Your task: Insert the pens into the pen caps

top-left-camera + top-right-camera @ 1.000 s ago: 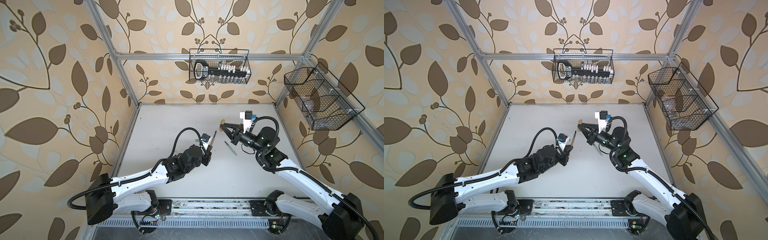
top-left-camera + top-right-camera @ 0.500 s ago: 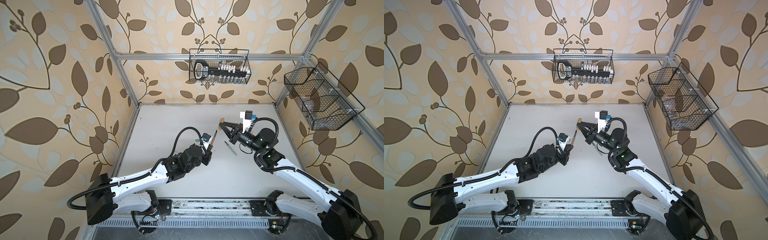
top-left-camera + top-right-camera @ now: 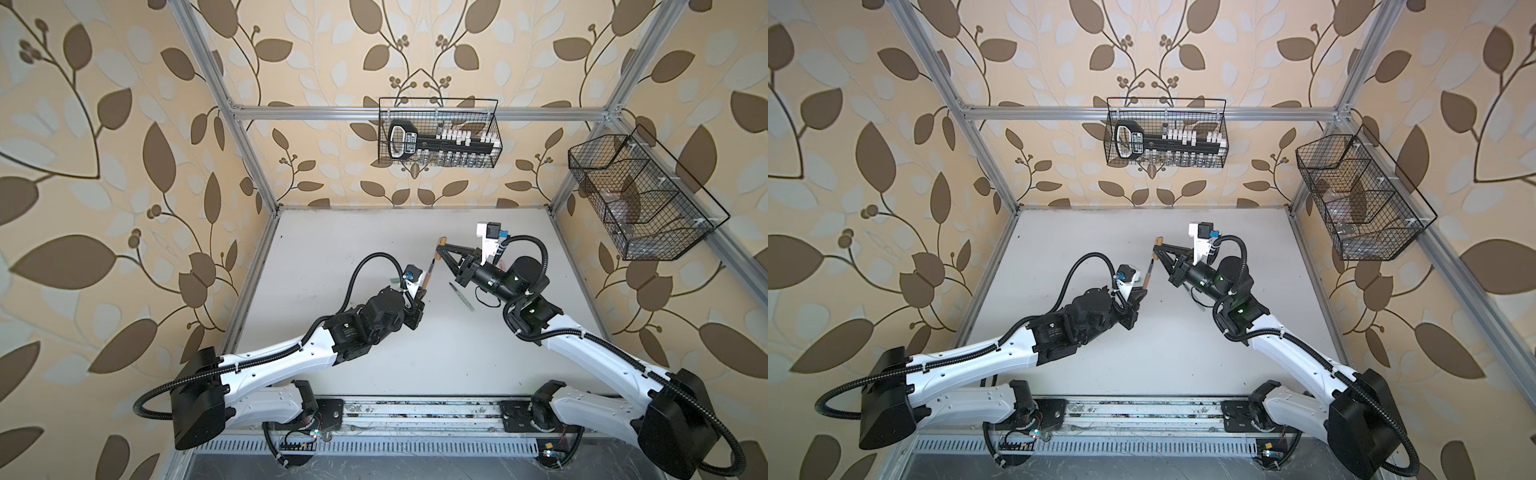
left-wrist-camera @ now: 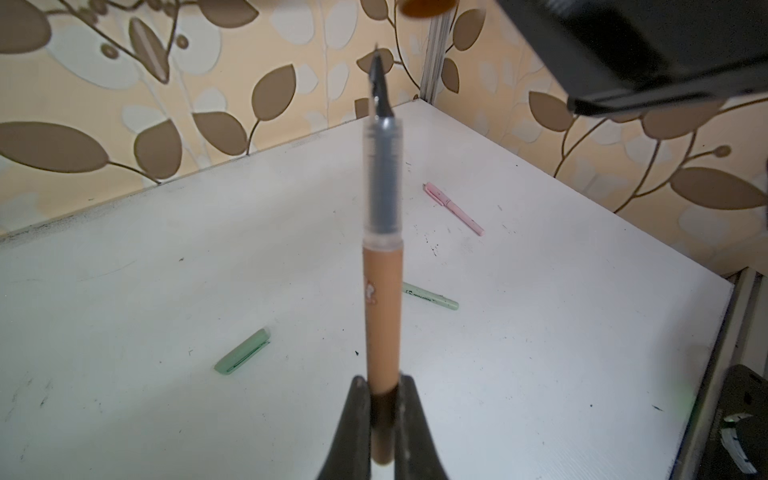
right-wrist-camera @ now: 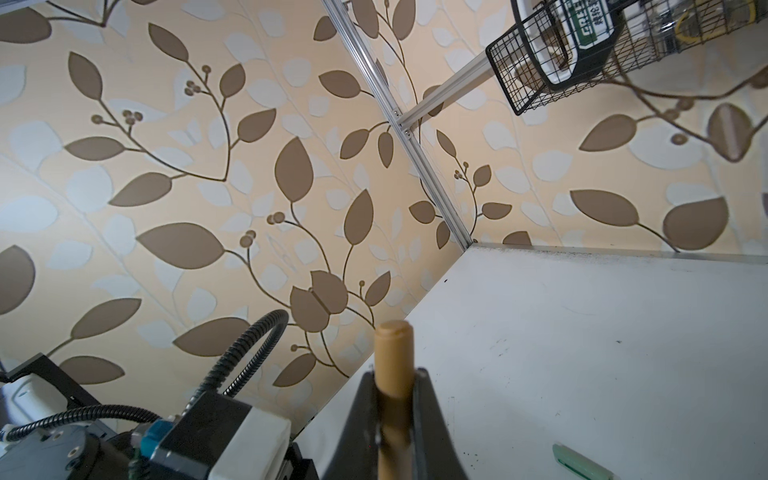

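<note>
On the back wall, wire basket (image 3: 383,137) with black tool (image 3: 449,144).

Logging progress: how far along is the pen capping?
Done: the pink pen looks capped. In hand: left pincer grips the tan pen by its tail, right pincer holds the tan cap near its tip, not joined. Remaining: the green pen and green cap lie apart on the table.

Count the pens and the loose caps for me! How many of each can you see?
Pens: 3 (tan pen, green pen, pink pen)
Loose caps: 2 (tan cap, green cap)
Total: 5
</note>
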{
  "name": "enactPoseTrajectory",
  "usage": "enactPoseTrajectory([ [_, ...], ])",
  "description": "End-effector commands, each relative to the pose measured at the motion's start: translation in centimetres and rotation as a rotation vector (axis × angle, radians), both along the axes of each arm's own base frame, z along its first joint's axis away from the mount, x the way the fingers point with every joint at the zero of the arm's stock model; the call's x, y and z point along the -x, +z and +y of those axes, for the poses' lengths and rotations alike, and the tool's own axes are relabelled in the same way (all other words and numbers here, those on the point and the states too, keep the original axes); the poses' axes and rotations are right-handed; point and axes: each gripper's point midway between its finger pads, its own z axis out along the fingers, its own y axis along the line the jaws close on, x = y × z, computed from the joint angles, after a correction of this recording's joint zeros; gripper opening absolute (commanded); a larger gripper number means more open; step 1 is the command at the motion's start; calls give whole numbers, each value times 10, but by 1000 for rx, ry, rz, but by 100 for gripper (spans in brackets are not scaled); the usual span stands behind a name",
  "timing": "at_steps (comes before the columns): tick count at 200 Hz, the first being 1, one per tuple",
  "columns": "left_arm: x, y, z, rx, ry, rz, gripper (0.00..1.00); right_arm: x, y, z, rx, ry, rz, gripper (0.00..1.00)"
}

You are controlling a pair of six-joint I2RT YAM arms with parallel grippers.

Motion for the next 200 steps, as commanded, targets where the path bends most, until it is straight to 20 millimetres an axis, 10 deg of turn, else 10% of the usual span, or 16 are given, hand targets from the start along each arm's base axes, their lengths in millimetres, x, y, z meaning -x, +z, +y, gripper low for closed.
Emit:
enactPoseTrajectory([
  [1, 0, 32, -8, 60, -21, -56, 0, -6, 1, -5, -38, -36, -5, 0],
  [200, -3, 29, -6, 51, -3, -60, 0, -8, -17, 11, -48, 18, 41, 0],
])
